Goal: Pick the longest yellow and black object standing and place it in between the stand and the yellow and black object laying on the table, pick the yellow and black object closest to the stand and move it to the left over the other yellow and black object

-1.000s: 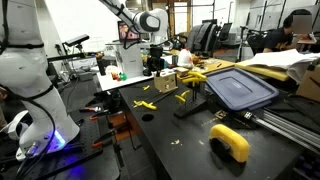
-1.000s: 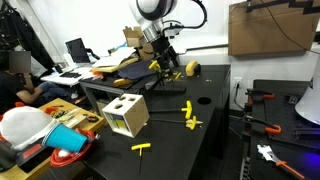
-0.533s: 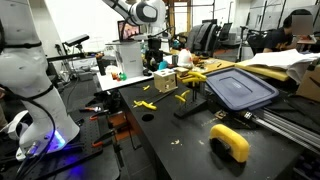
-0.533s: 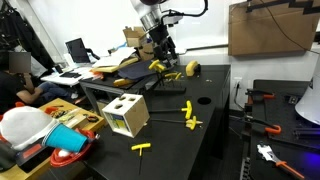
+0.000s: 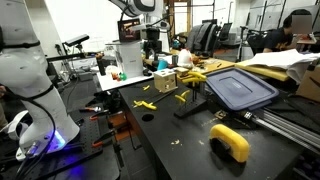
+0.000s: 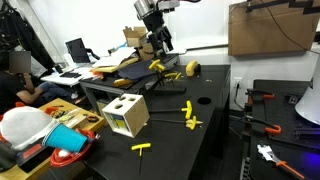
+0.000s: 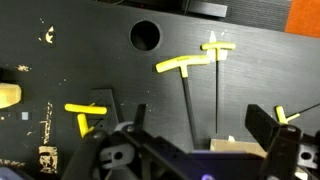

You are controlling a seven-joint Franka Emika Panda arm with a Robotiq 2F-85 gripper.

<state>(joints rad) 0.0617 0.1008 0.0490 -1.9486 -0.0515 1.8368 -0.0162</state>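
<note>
Two yellow-and-black T-tools [image 7: 186,66] sit close together on the black tabletop [image 7: 70,60], directly beneath the jaws, which hang spread wide and empty, well above them in both exterior views.

Grey-blue bin lid [image 5: 240,88] lies flat on black worktop [image 5: 180,135]. Cardboard box [image 6: 265,28] up at back. Open laptop [image 6: 78,50] off to the side.

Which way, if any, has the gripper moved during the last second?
Yes. The gripper has risen almost straight up, away from the yellow-handled tool and the black table below it. It has hardly shifted sideways.
</note>
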